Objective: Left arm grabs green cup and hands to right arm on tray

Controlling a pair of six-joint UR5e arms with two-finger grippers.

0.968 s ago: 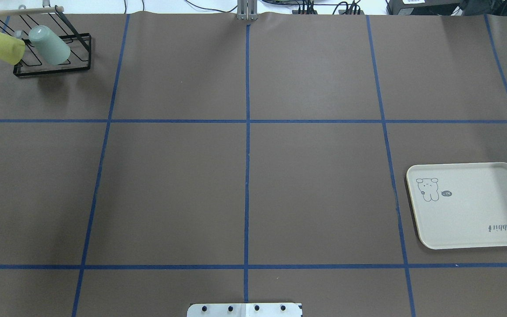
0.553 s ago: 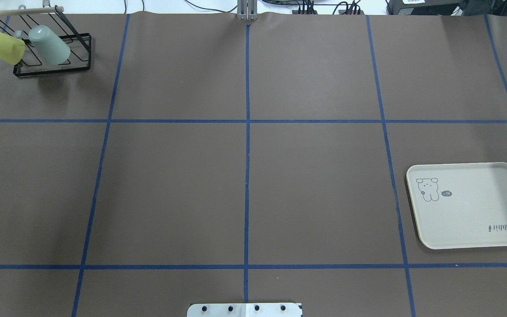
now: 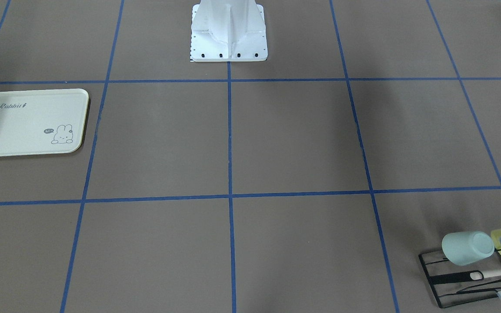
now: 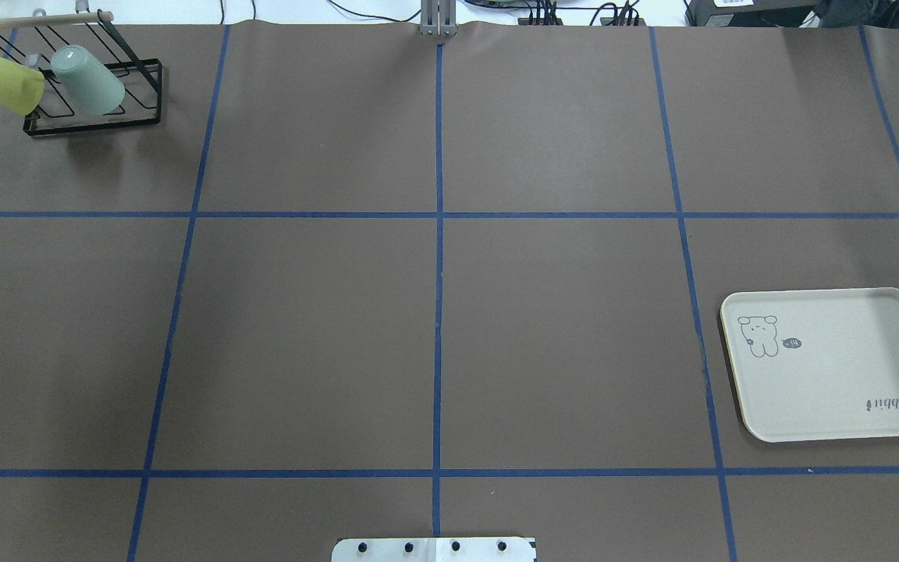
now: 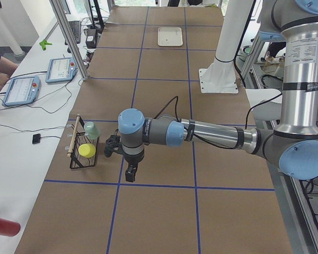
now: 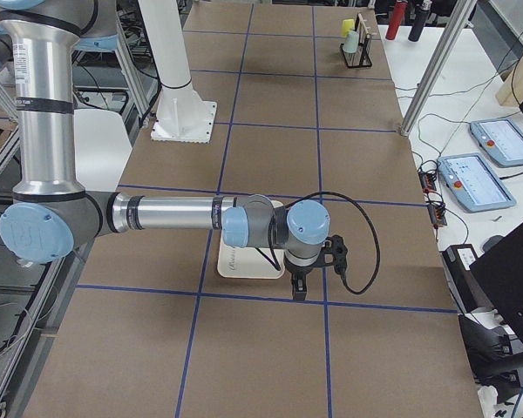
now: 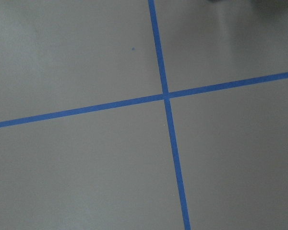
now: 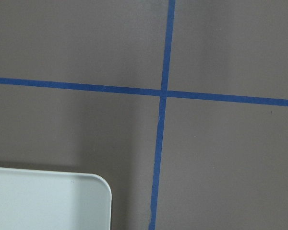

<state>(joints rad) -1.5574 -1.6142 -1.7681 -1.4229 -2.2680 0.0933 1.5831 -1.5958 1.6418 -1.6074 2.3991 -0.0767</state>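
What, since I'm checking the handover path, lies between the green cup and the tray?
On the table, only bare brown surface crossed by blue tape lines separates the green cup on its rack from the tray; the overhead view shows this.

Brown table surface [image 7: 77,167], two blue tape lines [image 7: 166,94] crossing

Left arm [image 5: 217,136]: you will find grey and silver tubes, light-blue joint caps, and a black cable along the forearm.
Right arm [image 6: 166,213]: you will find the same tubes and caps; a black cable loops beside the wrist.
Left gripper [image 5: 130,175]: black.
Right gripper [image 6: 298,287]: black.
Pedestal [image 3: 228,39]: white column on a flanged plate, four dark bolts along the edge facing you.
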